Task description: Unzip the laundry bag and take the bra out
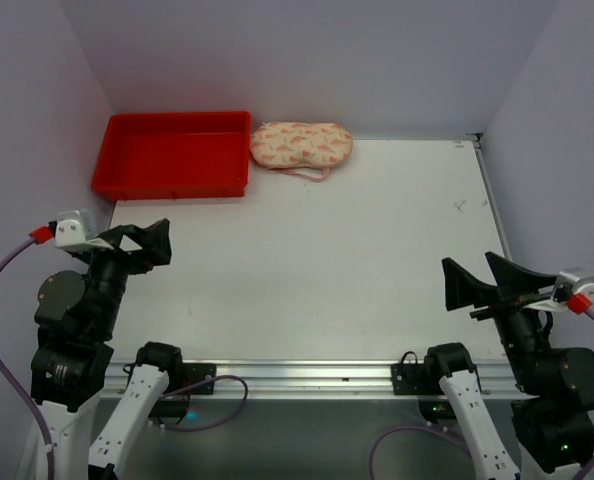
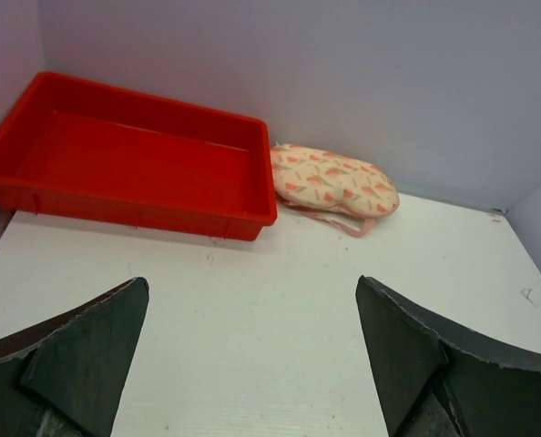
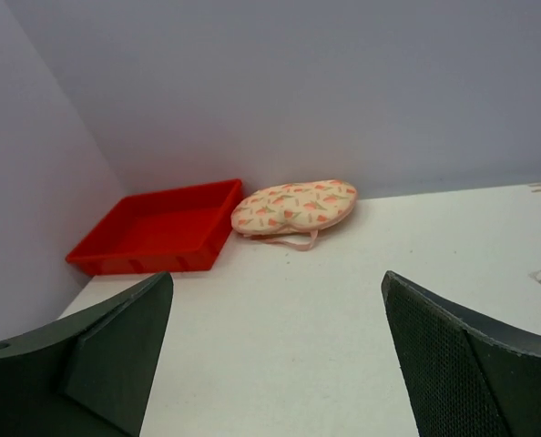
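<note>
padded, peanut-shaped cream laundry bag (image 1: 301,145) lies at the far edge of the desk (image 1: 317,270), just beside a glossy red tray (image 1: 172,155). left jaws and right jaws gape, released. only the right wrist view shows a mesh-textured pad (image 3: 453,364).

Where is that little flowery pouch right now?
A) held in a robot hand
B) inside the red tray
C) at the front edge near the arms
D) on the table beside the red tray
D: the pouch lies on the table by the back wall, just outside the red tray.
</note>
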You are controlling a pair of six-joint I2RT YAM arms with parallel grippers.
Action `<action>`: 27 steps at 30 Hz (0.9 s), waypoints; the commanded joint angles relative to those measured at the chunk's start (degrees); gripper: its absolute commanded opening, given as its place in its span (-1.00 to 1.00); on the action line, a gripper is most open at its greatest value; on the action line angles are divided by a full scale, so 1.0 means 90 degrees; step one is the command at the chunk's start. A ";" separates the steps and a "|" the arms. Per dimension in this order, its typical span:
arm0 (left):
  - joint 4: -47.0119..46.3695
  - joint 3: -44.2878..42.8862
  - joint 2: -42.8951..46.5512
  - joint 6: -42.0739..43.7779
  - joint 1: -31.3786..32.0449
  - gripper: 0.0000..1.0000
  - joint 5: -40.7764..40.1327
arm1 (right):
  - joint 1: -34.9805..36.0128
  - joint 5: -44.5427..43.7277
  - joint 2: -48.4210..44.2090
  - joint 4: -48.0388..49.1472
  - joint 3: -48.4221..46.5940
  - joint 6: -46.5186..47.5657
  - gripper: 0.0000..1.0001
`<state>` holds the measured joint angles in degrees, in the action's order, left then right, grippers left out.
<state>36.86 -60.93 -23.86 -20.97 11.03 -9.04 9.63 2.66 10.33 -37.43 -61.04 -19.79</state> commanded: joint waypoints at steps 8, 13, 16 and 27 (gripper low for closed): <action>-0.0687 0.0968 -0.0649 -0.0092 0.0035 1.00 0.0398 | -0.0025 0.0768 0.1126 0.1462 0.1302 -0.0953 0.97; -0.1351 0.1486 -0.1215 -0.0140 0.0025 1.00 0.1003 | -0.0035 0.1111 0.3376 0.2692 0.1441 -0.2094 0.97; -0.1693 0.1691 -0.1548 -0.0160 0.0025 1.00 0.1287 | -0.0025 0.1189 0.4668 0.3307 0.1070 -0.2595 0.97; -0.2620 0.2598 -0.1695 0.0094 0.0025 1.00 0.1404 | -0.0035 0.1297 1.0378 0.4794 -0.1741 -0.3426 0.97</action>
<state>19.88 -40.05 -39.83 -21.45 11.03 1.76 9.58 13.28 96.12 -0.84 -68.66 -47.75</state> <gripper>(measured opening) 0.997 0.986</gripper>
